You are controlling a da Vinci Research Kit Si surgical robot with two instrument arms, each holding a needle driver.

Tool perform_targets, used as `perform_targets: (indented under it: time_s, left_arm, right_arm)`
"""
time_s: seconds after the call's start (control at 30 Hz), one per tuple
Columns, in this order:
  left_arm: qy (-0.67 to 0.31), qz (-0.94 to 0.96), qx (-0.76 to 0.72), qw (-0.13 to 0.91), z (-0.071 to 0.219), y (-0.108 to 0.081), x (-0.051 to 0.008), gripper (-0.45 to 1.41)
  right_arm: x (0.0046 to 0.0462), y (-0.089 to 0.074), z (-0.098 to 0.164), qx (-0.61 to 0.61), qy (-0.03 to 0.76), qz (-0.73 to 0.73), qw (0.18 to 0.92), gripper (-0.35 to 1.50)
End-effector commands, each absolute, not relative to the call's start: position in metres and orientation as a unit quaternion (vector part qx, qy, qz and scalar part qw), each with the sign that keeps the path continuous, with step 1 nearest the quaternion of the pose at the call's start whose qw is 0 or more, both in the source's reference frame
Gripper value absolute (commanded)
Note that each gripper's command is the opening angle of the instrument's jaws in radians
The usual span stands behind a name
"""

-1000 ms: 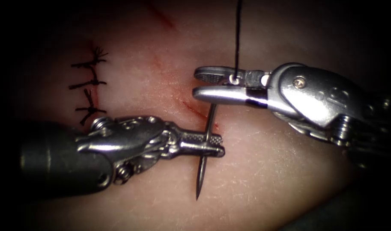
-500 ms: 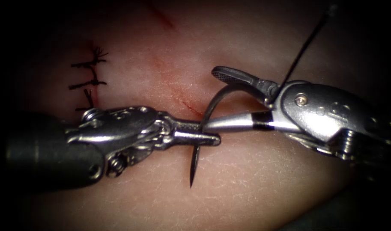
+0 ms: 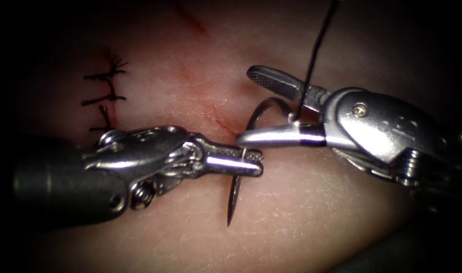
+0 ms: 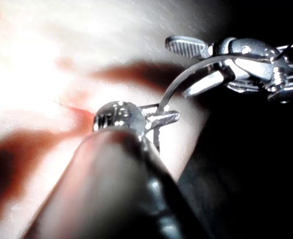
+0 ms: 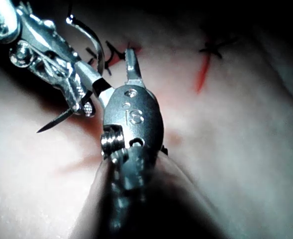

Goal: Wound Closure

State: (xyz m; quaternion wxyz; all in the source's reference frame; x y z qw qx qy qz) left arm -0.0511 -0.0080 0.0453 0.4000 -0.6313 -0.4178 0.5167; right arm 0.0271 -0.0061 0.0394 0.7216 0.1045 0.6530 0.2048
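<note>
Right tool [image 3: 251, 108] moved closer—one needle [image 3: 234, 194], left tool [image 3: 253, 163] gripping.

The dark curved steel needle [image 3: 241, 167] hangs clear above the pale pink tissue [image 3: 301, 212], point down (black thread [image 3: 314, 55] trailing upward).

The left arm's end effector [image 3: 248, 163] is reaching in from the endoscope view's left, lying over the tissue [image 3: 311, 212] and clamping the needle [image 3: 234, 199] partway along its curve, nearer the point. The needle's point is hanging free below those jaws, above the tissue; its rear curve is arching up between the parted jaws of the right arm's end effector [image 3: 251, 106], which is coming in from the right. The thread [image 3: 317, 45] is running upward from there. Finished stitches [image 3: 105, 96] are sitting well to the left.
</note>
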Motion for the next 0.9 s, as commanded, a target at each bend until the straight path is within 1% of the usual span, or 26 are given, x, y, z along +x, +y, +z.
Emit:
perform_targets:
  time_s: [0.03,0.27,0.37,0.4,0.43,0.47,0.73,0.77,0.8,0.83,0.87,0.9]
  left_arm:
    - [-0.419,0.517,-0.631,0.398,0.0455,-0.0078,-0.0519,-0.45]
    - [-0.425,0.516,-0.632,0.391,0.0454,-0.008,-0.052,-0.45]
    - [-0.426,0.516,-0.633,0.39,0.0454,-0.008,-0.052,-0.45]
    - [-0.426,0.516,-0.633,0.389,0.0454,-0.0081,-0.052,-0.45]
    - [-0.426,0.516,-0.633,0.389,0.0454,-0.0081,-0.052,-0.45]
    - [-0.427,0.515,-0.634,0.388,0.0454,-0.0082,-0.0521,-0.45]
    - [-0.422,0.527,-0.621,0.398,0.0451,-0.0085,-0.0522,-0.45]
    - [-0.415,0.536,-0.612,0.407,0.045,-0.0084,-0.0522,-0.25]
    - [-0.415,0.536,-0.612,0.407,0.045,-0.0084,-0.0522,-0.25]
    - [-0.408,0.538,-0.609,0.415,0.045,-0.0084,-0.0522,0.34]
    - [-0.387,0.545,-0.611,0.424,0.045,-0.0082,-0.0522,0.71]
    - [-0.364,0.556,-0.615,0.424,0.045,-0.008,-0.0522,0.96]
  right_arm:
    - [0.0279,-0.0061,0.04,0.103,0.654,0.204,0.721,0.74]
    - [0.028,-0.006,0.04,0.104,0.656,0.204,0.719,0.52]
    - [0.0284,-0.006,0.04,0.103,0.656,0.205,0.719,0.37]
    - [0.0286,-0.006,0.04,0.103,0.657,0.205,0.718,0.18]
    - [0.0288,-0.0061,0.04,0.102,0.657,0.205,0.719,-0.05]
    - [0.029,-0.0061,0.0401,0.102,0.659,0.204,0.717,-0.35]
    - [0.0291,-0.0062,0.0403,0.1,0.664,0.204,0.712,-0.35]
    - [0.0291,-0.0061,0.0403,0.098,0.664,0.207,0.712,-0.35]
    - [0.0291,-0.0061,0.0403,0.098,0.664,0.207,0.712,-0.35]
    - [0.029,-0.0061,0.0402,0.098,0.663,0.207,0.713,-0.35]
    - [0.0289,-0.0061,0.0402,0.095,0.66,0.21,0.715,-0.35]
    - [0.0288,-0.006,0.0402,0.092,0.657,0.213,0.718,-0.35]
